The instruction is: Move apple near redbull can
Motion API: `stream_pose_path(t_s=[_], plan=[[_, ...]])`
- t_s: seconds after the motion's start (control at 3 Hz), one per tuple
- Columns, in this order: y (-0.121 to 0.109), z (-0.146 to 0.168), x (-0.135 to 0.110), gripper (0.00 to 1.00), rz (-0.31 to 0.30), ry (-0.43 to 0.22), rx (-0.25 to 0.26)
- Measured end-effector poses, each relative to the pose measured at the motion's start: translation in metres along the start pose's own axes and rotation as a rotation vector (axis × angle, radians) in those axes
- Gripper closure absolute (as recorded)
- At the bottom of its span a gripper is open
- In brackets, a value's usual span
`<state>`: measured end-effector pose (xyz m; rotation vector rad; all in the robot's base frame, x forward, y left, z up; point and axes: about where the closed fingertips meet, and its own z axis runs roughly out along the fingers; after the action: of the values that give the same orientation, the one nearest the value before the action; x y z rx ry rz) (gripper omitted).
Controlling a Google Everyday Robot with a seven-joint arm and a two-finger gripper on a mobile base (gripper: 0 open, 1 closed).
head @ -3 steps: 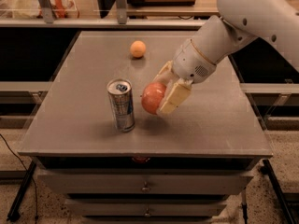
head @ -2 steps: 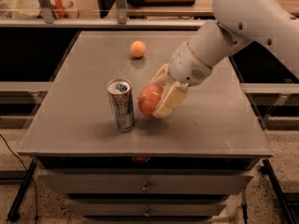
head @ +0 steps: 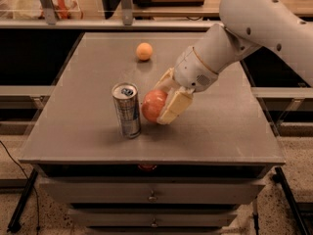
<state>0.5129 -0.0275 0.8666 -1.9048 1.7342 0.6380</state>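
White arm (head: 254, 28) reaches in from behind and right of the redbull can (head: 127, 110), forearm sloping down toward it, wrist bent. Hand (head: 160, 102) is closed around the apple (head: 153, 105), with cream fingers (head: 175, 106) clamped on the fruit's far and near sides. Apple sits just right of the can with a narrow gap between them, low over the tabletop (head: 220, 126); contact with the tabletop unclear. Can upright. Small orange fruit (head: 144, 51) well behind the can, apart.
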Motion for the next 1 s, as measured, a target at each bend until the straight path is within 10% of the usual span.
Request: stream_pose_path(t_s=[1.0], plan=[[-0.0007,0.0051,-0.0018,0.13,0.007,-0.017,-0.005]])
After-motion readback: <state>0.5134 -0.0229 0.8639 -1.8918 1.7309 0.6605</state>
